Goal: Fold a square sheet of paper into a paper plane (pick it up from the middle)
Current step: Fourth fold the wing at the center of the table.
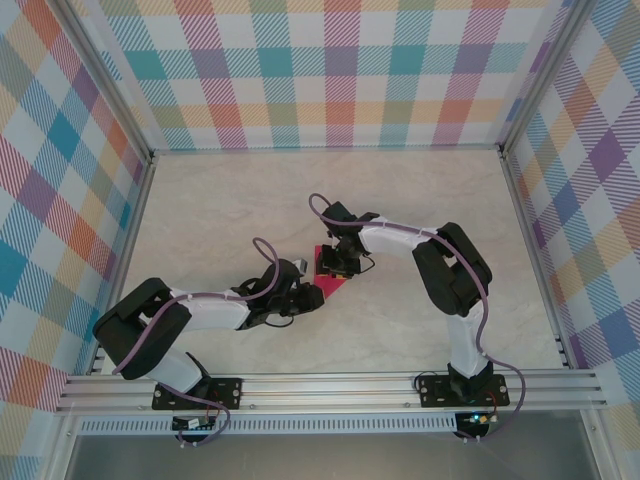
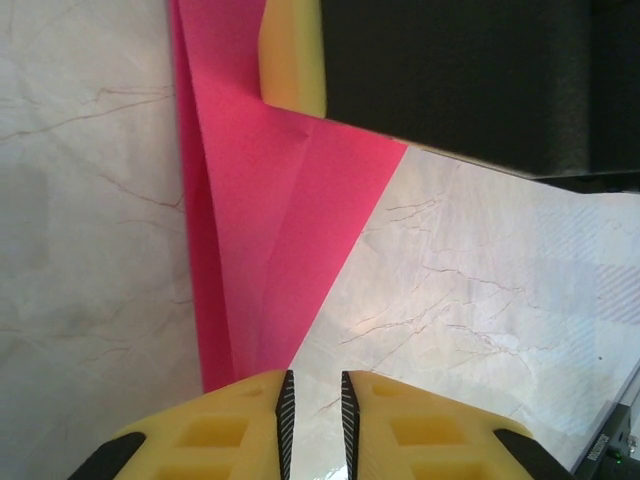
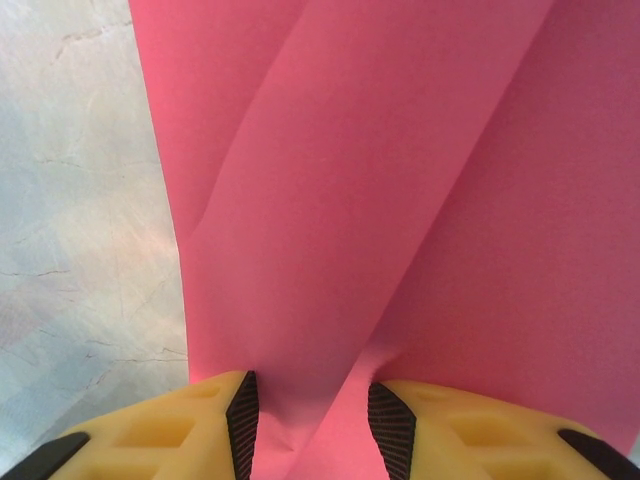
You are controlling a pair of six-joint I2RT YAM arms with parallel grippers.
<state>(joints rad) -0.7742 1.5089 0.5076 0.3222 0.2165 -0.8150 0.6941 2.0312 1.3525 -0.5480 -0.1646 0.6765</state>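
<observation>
The paper (image 2: 270,230) runs lengthwise from the left gripper (image 2: 316,400), barely parted and empty, to the right gripper (image 3: 310,420) astride it, hold unclear.

Looking down from above, the left gripper (image 1: 308,283) and the right gripper (image 1: 333,268) sit right on top of the pink sheet of paper (image 1: 330,288). Just a little triangle peeks out. Up close by the left gripper, the paper's point slips under a yellow finger (image 2: 240,425). Its top is cut off by the edge and partly covered by the right gripper's finger (image 2: 292,55). By the right gripper, the paper runs off the top, right and bottom edges. I can't tell if those fingers (image 3: 190,425) squeeze it.
</observation>
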